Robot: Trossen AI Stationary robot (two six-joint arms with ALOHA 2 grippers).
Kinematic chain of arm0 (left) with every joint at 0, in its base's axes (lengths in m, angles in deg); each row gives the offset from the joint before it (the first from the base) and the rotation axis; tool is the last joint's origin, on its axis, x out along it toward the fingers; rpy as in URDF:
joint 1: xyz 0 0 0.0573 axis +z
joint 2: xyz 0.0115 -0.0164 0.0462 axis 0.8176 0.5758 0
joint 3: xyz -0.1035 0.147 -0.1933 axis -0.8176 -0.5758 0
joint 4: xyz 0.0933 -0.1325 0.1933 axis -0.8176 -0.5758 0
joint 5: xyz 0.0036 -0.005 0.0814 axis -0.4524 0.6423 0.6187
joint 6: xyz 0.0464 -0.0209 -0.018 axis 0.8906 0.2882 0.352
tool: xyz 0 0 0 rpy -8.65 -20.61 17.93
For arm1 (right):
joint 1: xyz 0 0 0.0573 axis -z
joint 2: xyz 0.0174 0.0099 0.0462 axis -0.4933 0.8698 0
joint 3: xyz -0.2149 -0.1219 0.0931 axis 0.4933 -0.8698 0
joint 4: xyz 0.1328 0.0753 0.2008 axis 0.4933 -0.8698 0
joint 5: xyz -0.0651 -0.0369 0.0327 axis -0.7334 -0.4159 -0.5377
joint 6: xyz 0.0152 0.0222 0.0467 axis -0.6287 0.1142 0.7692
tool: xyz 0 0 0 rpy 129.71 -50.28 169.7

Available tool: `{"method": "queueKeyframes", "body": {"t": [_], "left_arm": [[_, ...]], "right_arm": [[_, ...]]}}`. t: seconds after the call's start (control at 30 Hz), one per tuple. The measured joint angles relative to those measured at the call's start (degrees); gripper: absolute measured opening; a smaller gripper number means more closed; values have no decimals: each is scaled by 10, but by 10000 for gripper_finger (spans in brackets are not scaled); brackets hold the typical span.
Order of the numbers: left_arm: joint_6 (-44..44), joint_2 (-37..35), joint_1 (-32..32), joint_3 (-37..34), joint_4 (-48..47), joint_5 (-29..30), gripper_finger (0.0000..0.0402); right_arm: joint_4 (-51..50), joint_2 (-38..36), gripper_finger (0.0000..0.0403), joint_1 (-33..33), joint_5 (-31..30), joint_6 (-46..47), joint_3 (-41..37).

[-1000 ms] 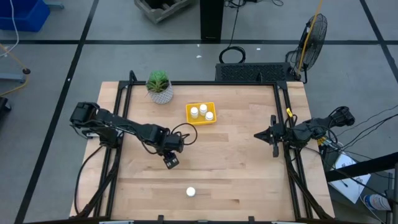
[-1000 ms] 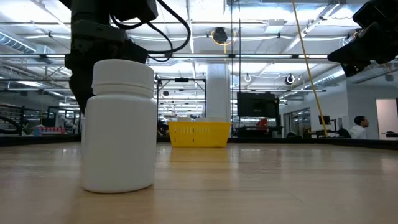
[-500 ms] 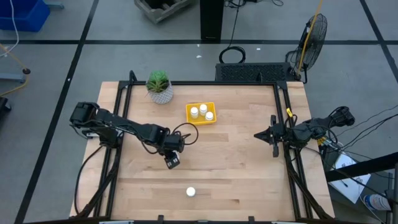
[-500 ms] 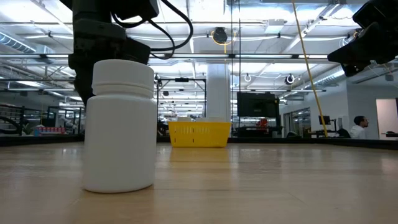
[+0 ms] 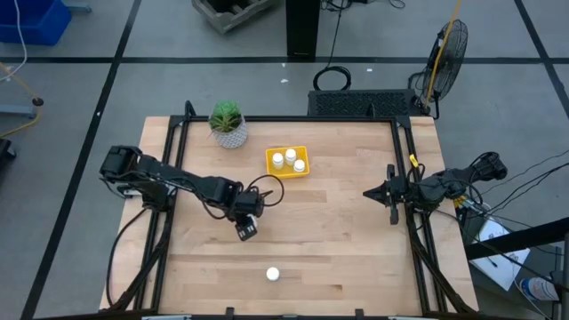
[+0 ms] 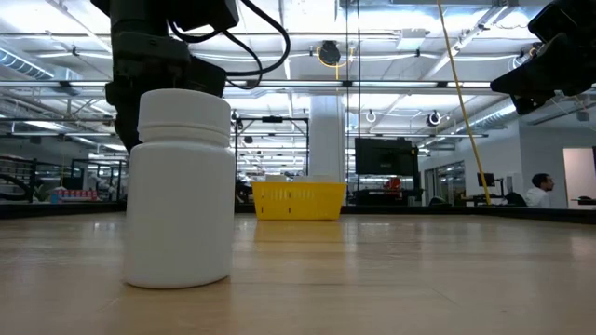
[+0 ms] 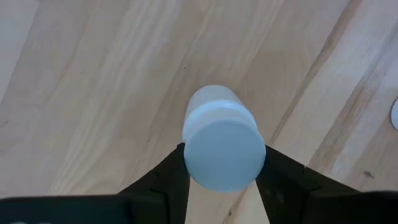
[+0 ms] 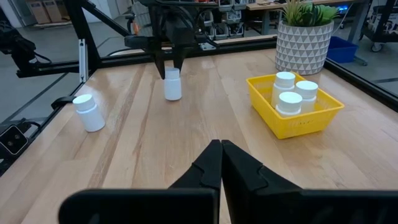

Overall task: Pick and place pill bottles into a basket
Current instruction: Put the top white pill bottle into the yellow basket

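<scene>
My left gripper (image 5: 246,229) is over the left middle of the table, its fingers on a white pill bottle (image 7: 224,152). That bottle also shows in the right wrist view (image 8: 173,86). A second pill bottle (image 5: 273,274) stands on its base near the front edge and looms large in the low view (image 6: 179,186). The yellow basket (image 5: 276,165) sits toward the far side with three bottles (image 8: 292,93) standing in it. My right gripper (image 5: 369,192) hovers shut and empty at the right side. My left gripper pinches the bottle by two opposite sides of its round cap (image 7: 189,163), one finger on each side. The fingers (image 8: 163,62) come from above, pointing down. The bottle is upright, and its base (image 8: 173,97) appears to rest on the table.
A white patterned pot with a green plant (image 5: 229,124) stands at the far left, next to the basket. Black frame rails (image 5: 169,178) run along the table's left and right sides. Bare wood lies between the held bottle and the basket.
In the low view the dark lower part of my left gripper beside the near bottle has drawn back; I cannot tell whether it rose or shut. The bottles and the basket stand where they were.
</scene>
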Motion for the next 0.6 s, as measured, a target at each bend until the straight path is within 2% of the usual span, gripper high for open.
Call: {"method": "queueKeyframes", "body": {"t": [0.2, 0.33, 0.47, 0.6], "left_arm": [[0, -20, 14, 0, 1, 2, 178], [-1, -46, 36, 0, 2, 3, 160], [3, -67, 64, 0, 6, 2, 159], [32, -88, 92, 0, 33, 2, 177]], "right_arm": [[0, 0, 0, 0, 0, 0, 0], [0, 0, 0, 0, 0, 0, 0], [0, 0, 0, 0, 0, 0, 0], [0, 0, 0, 0, 0, 0, 0]]}}
